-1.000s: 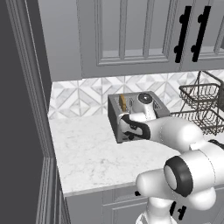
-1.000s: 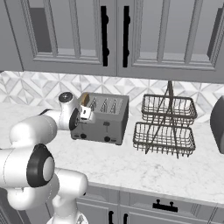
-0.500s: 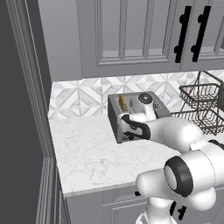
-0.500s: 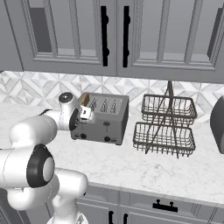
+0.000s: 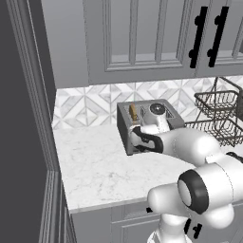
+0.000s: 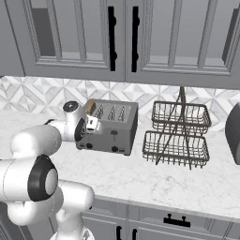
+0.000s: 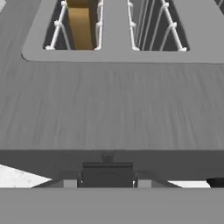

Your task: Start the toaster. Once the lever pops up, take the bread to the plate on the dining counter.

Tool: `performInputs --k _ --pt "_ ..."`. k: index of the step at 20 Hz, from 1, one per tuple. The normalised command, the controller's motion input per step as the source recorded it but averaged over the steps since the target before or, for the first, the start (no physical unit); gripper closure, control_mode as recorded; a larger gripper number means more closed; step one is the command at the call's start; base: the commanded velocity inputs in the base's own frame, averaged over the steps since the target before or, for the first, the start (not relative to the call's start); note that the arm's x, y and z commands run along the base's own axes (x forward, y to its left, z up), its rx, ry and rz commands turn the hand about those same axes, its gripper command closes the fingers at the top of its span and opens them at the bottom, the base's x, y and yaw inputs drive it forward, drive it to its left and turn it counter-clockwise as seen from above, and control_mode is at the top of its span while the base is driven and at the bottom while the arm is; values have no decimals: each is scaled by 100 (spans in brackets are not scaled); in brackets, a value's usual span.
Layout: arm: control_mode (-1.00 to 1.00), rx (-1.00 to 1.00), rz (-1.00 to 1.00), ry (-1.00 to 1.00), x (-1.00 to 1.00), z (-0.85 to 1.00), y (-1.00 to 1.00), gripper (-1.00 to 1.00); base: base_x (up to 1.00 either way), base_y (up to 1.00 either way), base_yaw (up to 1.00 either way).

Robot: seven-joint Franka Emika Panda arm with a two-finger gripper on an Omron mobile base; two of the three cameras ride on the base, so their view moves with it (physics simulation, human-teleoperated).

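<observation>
One slice of bread [image 5: 133, 112] sits in the toaster [image 6: 112, 125] while the robot's gripper [image 6: 90, 124] presses at its front face.

One tan slice stands in the end slot of the grey toaster on the marble worktop [image 5: 97, 166], against the patterned tile wall; the gripper is at the toaster's front, above the dark lever [image 7: 107, 173], which the hand view shows just below the top edge; whether the claw is apart or together cannot be told; judging by this, the starting step is under way; the bread has not been lifted out; carrying it to the plate on the dining counter is still left to do; a wire basket rack [image 6: 177, 134] stands just beside the toaster.
</observation>
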Motion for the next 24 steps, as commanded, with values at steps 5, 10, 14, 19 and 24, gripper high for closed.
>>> performInputs --k 5,10,14,19,24 --pt "-100 -23 0 14 0 -100 0 100 0 0 0" --pt "-100 -15 0 7 -1 -100 0 100 0 0 0" --pt "-100 -3 0 0 -12 -93 0 100 0 0 0" --pt "-100 -1 0 -8 -38 -27 -4 100 0 0 0" --pt "-100 3 0 -41 -84 29 -16 100 0 0 0"
